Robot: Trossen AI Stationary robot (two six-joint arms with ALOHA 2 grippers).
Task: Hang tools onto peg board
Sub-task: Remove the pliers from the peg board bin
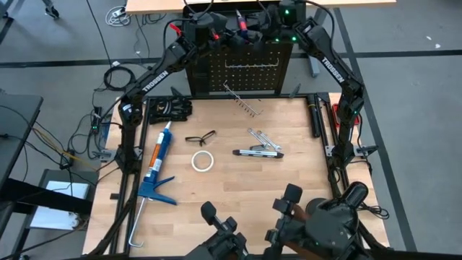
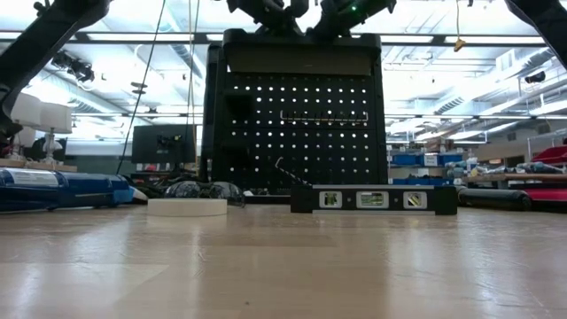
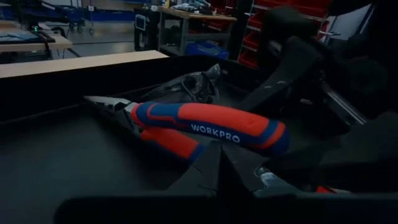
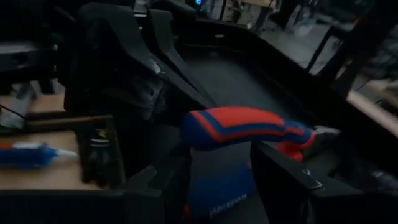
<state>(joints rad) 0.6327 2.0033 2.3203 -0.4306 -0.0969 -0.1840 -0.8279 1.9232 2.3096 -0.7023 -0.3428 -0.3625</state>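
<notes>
The red-and-blue-handled pliers [image 3: 205, 121] lie over the black tray on top of the peg board [image 1: 245, 68], nose toward the tray's far side. My right gripper [image 4: 214, 168] is part open around one handle. My left gripper [image 3: 219, 152] is shut, its tips under the other handle. Both grippers meet above the tray at the table's far edge, the left [image 1: 216, 30] and the right [image 1: 263, 32]. On the table lie safety glasses [image 1: 200, 137], silver wrenches [image 1: 263, 137] and a slim black-and-silver bar [image 1: 258, 152]. My left gripper's shut fingertips [image 3: 211, 163] lie against the underside of the handle marked WORKPRO [image 3: 214, 132], about midway along it, coming roughly level from the tray's left side. The other handle [image 3: 174, 143] runs behind the fingertips, so I cannot tell whether they touch it too. My right gripper pinches one blue-and-red handle [image 4: 217, 186] between its two fingers, coming slanting down from the tray's right side. The second handle [image 4: 249, 127] stands free above the fingers. Whether the pliers' nose rests on the tray floor I cannot tell.
A big blue caulking gun [image 1: 155, 162] lies along the table's left side, a white tape ring [image 1: 203, 161] near the middle, black gloves [image 1: 170, 108] at the far left. A metal hook rail [image 1: 242, 101] lies at the board's foot. The tray's walls [image 3: 74, 74] enclose both grippers.
</notes>
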